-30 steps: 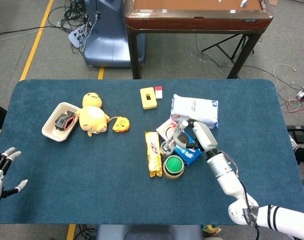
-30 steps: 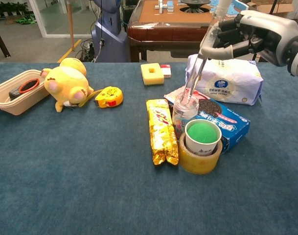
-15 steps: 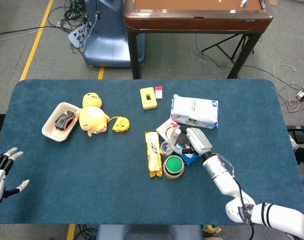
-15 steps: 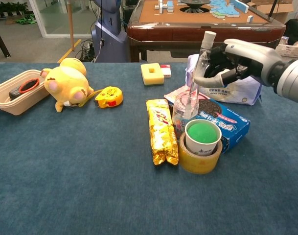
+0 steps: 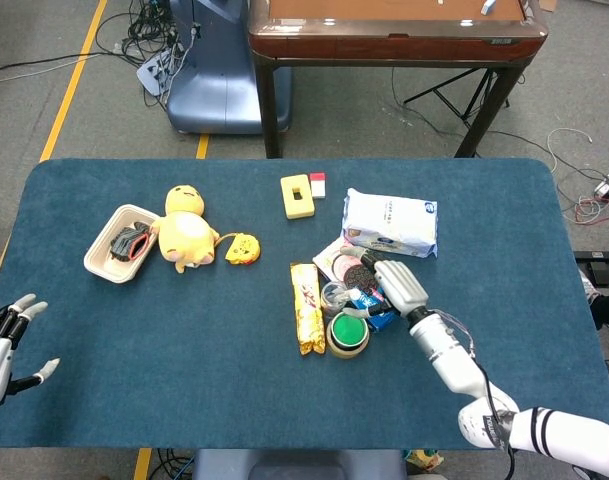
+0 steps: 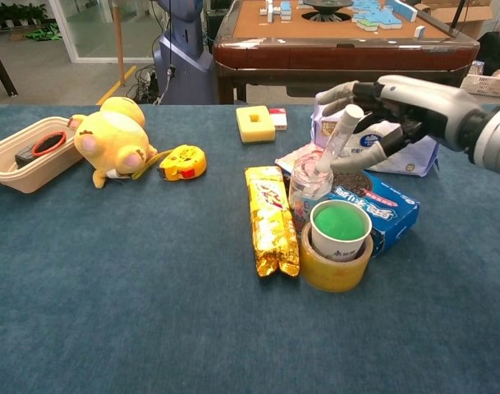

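A small glass jar [image 6: 309, 185] [image 5: 334, 296] stands mid-table with a white tube [image 6: 338, 136] leaning out of it toward the right. My right hand [image 6: 401, 105] [image 5: 401, 285] hovers at the tube's upper end, fingers spread above and thumb below it, not clamped on it. Just in front of the jar a green-topped cup [image 6: 340, 228] sits inside a tape roll [image 6: 335, 267]. My left hand [image 5: 4, 345] hangs off the table's left front corner, fingers apart, holding nothing.
A yellow snack bar [image 6: 270, 217] lies left of the jar; a blue cookie box [image 6: 385, 207] and white tissue pack [image 6: 397, 138] lie right and behind. Farther left are a tape measure [image 6: 182, 162], yellow plush [image 6: 110, 135] and tray [image 6: 11, 172]. A yellow block [image 6: 255, 123] sits behind.
My right hand lowered the tube into the jar, then spread its fingers; the tube now leans further right. The left hand has not moved.
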`<act>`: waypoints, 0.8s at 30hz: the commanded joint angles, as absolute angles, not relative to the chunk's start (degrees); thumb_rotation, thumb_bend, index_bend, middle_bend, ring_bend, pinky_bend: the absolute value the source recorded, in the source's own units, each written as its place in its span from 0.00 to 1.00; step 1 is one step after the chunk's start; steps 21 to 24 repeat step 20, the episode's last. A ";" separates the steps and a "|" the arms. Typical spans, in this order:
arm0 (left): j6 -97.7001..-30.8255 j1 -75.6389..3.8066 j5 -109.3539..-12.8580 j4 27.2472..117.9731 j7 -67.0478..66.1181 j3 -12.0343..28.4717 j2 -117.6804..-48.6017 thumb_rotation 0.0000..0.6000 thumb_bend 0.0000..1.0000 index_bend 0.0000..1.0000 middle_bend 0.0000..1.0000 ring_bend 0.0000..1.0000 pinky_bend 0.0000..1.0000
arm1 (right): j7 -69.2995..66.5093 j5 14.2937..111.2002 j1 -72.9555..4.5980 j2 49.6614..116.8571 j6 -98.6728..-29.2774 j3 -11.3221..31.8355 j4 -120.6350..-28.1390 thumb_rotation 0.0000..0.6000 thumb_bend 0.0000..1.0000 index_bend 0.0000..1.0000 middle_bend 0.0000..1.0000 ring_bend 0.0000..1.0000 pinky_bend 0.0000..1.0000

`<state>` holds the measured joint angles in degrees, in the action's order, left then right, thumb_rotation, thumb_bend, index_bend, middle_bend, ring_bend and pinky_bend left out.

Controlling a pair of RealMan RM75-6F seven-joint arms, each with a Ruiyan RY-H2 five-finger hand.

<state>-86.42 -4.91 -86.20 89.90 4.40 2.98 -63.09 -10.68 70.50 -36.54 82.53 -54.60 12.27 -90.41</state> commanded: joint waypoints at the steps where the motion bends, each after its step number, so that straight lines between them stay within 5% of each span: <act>1: -86.39 -5.01 -86.17 89.92 4.39 3.11 -63.08 1.00 0.20 0.18 0.10 0.11 0.00 | -7.82 72.79 -32.78 78.12 -60.59 11.12 -94.04 1.00 0.16 0.15 0.16 0.16 0.16; 14: -86.01 -6.11 -86.89 90.54 3.14 3.55 -63.81 1.00 0.20 0.18 0.10 0.11 0.00 | 2.98 74.70 -17.14 60.80 -76.98 3.22 -104.77 1.00 0.17 0.15 0.17 0.16 0.16; 24: -86.37 -6.15 -87.35 91.72 1.98 3.43 -63.84 1.00 0.20 0.18 0.10 0.11 0.00 | 2.97 75.44 -12.53 58.59 -81.24 1.75 -104.47 1.00 0.17 0.15 0.17 0.16 0.16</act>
